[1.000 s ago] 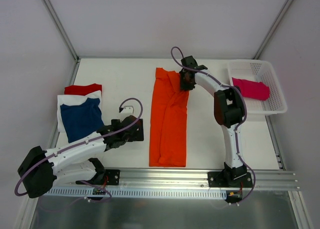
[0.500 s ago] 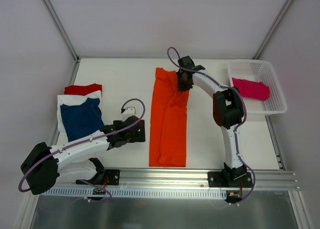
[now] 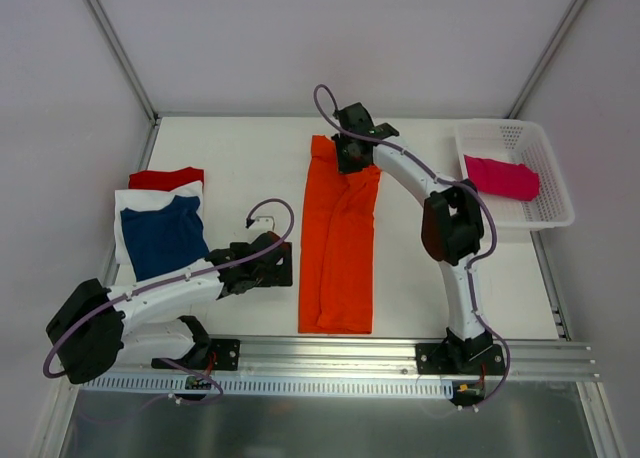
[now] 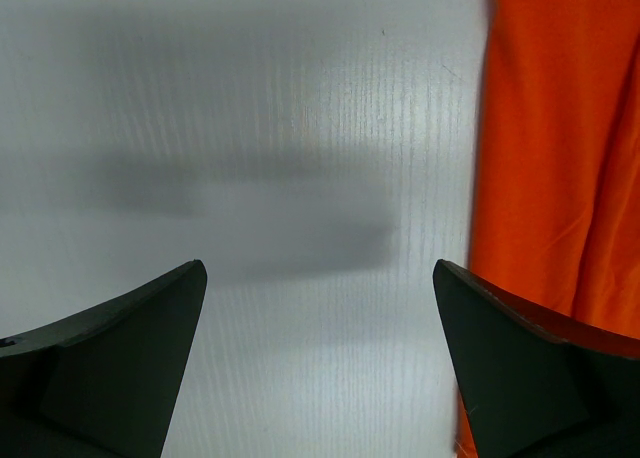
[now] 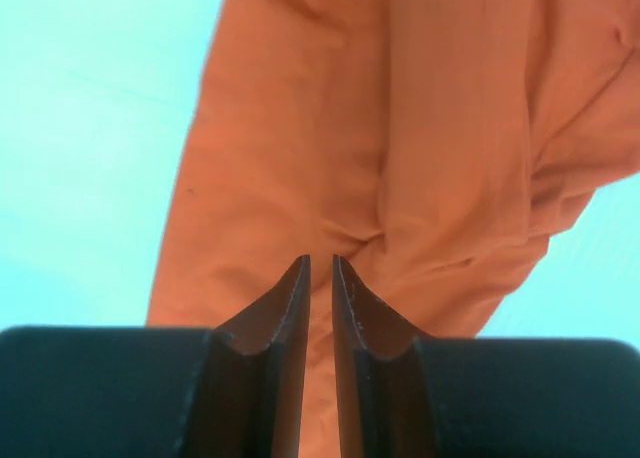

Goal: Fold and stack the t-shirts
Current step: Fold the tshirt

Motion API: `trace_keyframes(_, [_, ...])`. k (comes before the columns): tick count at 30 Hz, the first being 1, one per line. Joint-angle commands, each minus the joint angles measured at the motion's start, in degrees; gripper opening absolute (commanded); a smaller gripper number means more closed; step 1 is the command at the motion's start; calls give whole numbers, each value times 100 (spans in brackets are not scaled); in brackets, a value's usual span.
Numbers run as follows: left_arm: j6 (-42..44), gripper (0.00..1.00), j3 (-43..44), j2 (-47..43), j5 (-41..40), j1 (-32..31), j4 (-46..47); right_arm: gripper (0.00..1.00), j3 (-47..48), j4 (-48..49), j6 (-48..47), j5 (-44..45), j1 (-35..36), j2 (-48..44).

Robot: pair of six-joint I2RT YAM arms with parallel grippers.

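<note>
While the right gripper hovers above the orange t-shirt with nearly closed, empty jaws, the left gripper hangs wide apart over the counter, the shirt just to its right.

The right gripper has risen and moved left. The left gripper barely moved.

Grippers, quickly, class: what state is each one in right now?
Left gripper: jaws wide open, holding nothing.
Right gripper: jaws closed, holding nothing.
</note>
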Motion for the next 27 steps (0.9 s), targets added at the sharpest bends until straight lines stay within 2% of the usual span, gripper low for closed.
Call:
trace_keyframes(1, [-120,99,89,36,75,59,113,17,519,-164,-87,-158,85,-5])
trace_keyframes(5, [-120,99,98,45,110,59,113,17,678,-252,-61,-255,182,171])
trace_keyframes(7, [-120,99,80,45,110,59,113,16,521,-279,-43,263,191,119])
trace_keyframes(10, [-111,99,80,62,93,59,122,26,266,-270,-96,685,191,22])
trace_keyframes(14, [-111,99,89,115,93,59,148,32,160,-270,-114,905,103,48])
trace_keyframes(27, [-67,99,-69,-245,5,59,201,33,160,-349,45,1010,-442,382])
